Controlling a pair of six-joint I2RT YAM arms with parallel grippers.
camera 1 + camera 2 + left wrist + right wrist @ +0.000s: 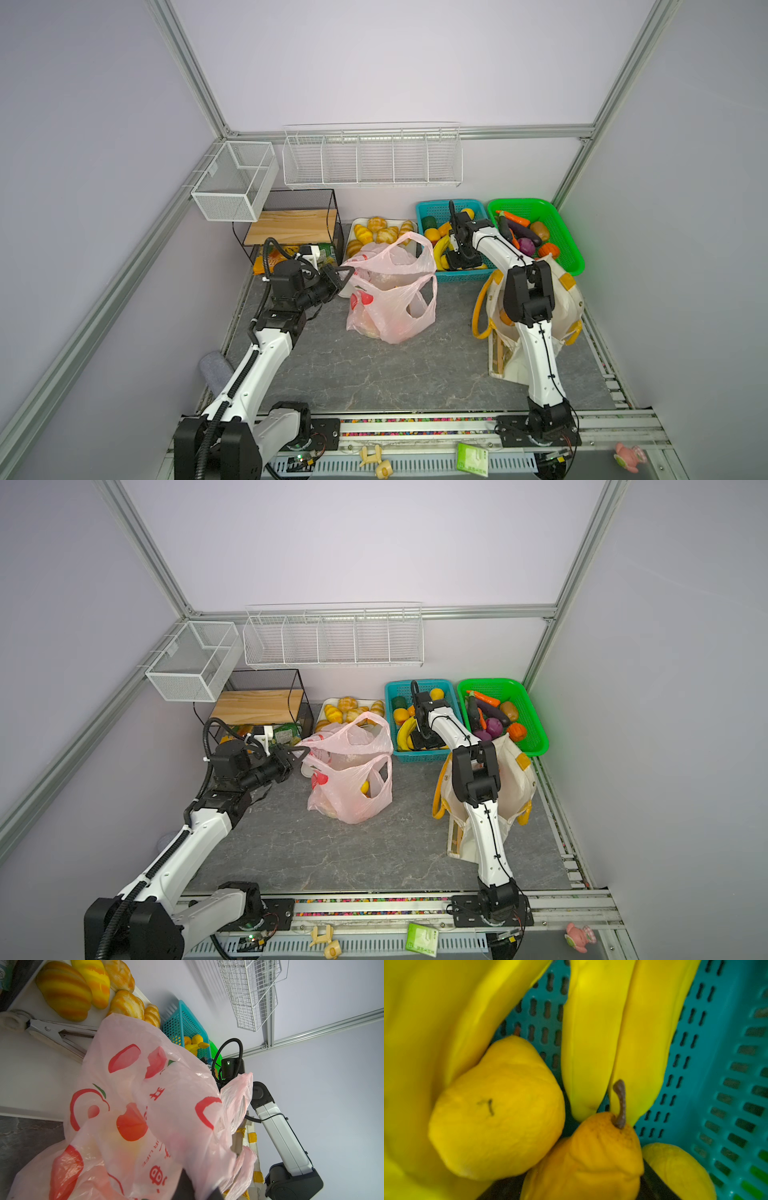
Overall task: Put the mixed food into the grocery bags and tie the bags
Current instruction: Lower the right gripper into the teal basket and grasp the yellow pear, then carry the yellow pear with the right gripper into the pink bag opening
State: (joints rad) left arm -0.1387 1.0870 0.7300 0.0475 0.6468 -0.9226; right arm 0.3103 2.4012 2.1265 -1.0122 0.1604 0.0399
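The pink plastic bag (390,291) stands open mid-table, with a yellow fruit (365,786) showing inside. My left gripper (347,272) is shut on its left rim, and the film drapes over the gripper in the left wrist view (145,1105). The cream canvas tote (569,299) stands at the right, partly behind my right arm. My right gripper (457,262) is down in the teal basket (428,208), shut on the yellow-orange pear (591,1157), which is creased between the dark fingers. Bananas (602,1043) and a yellow fruit (496,1109) lie against the pear.
A green basket (519,201) of carrots, eggplant and onions sits right of the teal one. A white tray of bread rolls (382,230) lies behind the pink bag. A black wire shelf (299,216) stands at back left, and white wire baskets (374,158) hang on the wall.
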